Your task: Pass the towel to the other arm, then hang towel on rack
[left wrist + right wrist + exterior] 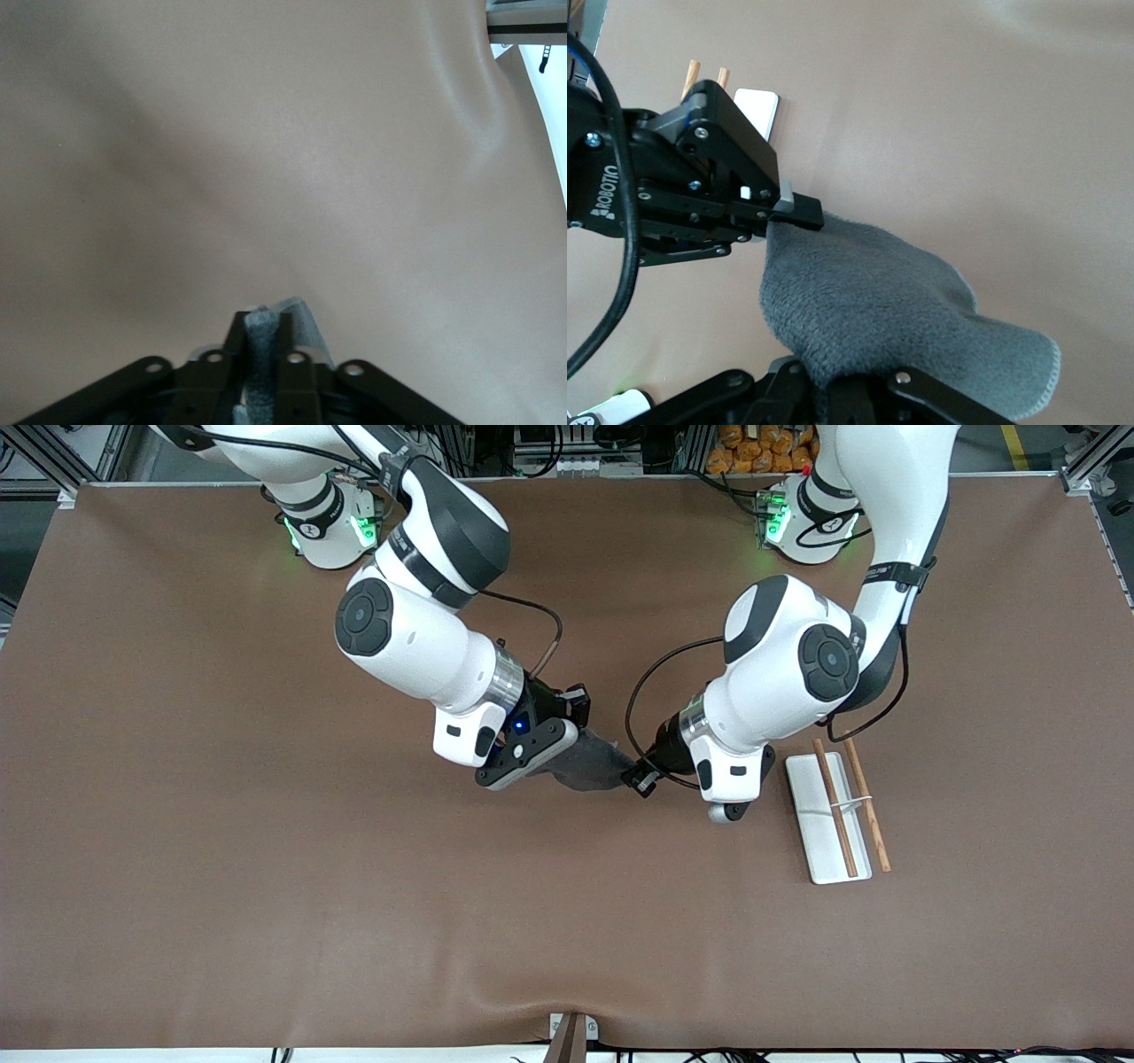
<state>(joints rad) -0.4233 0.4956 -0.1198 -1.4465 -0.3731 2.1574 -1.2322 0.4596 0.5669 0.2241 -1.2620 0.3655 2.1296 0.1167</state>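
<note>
Spanning both claws, towel, right claw and left claw each pinching an edge

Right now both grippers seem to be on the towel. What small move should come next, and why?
Probably the right gripper should open. The left gripper looks shut on the towel, which hangs between them above the table, so letting go completes the pass toward the rack.

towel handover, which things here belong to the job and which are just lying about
Part of the job:
- towel, held up between both grippers
- left gripper, shut on a towel corner
- right gripper, shut on the towel
- rack, toward the left arm's end of the table

Just lying about:
- nothing else on the table
</note>
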